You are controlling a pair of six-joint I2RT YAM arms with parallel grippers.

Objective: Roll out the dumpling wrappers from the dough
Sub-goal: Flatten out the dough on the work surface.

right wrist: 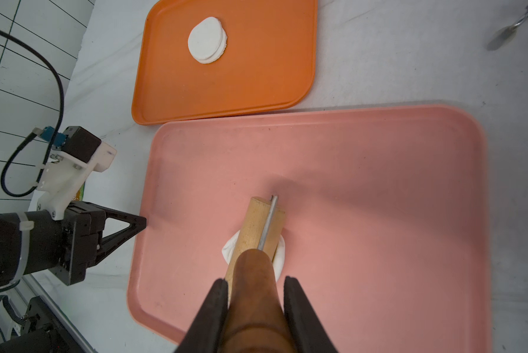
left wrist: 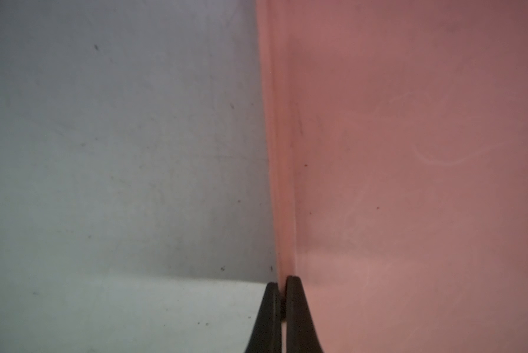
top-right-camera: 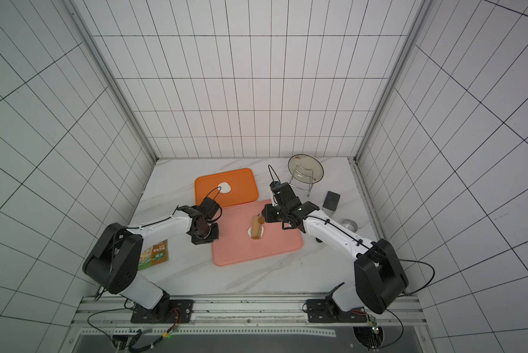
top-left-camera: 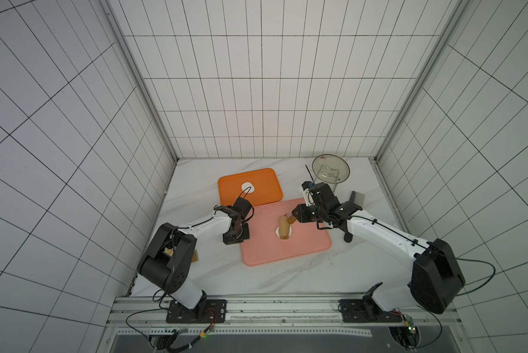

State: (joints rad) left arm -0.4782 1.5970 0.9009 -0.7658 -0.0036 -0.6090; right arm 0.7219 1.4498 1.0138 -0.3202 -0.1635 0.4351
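Note:
White dough [right wrist: 229, 246] lies on the pink tray [right wrist: 379, 183], flattened under a wooden rolling pin [right wrist: 256, 226]. My right gripper [right wrist: 255, 282] is shut on the pin's brown handle. In both top views the pin [top-left-camera: 284, 227] [top-right-camera: 255, 227] covers most of the dough [top-left-camera: 277, 232] [top-right-camera: 250, 233]. Round dumpling wrappers [right wrist: 207, 39] are stacked on the orange tray [right wrist: 256, 76] behind. My left gripper [left wrist: 282, 282] is shut on the pink tray's left rim [left wrist: 282, 183]. The right wrist view also shows the left gripper [right wrist: 143, 220].
A glass plate on a wire rack [top-right-camera: 305, 168] stands at the back right. A dark block [top-right-camera: 331, 200] and a steel ring cutter [top-right-camera: 348, 225] sit right of the pink tray. A printed box [top-right-camera: 154, 252] lies under the left arm.

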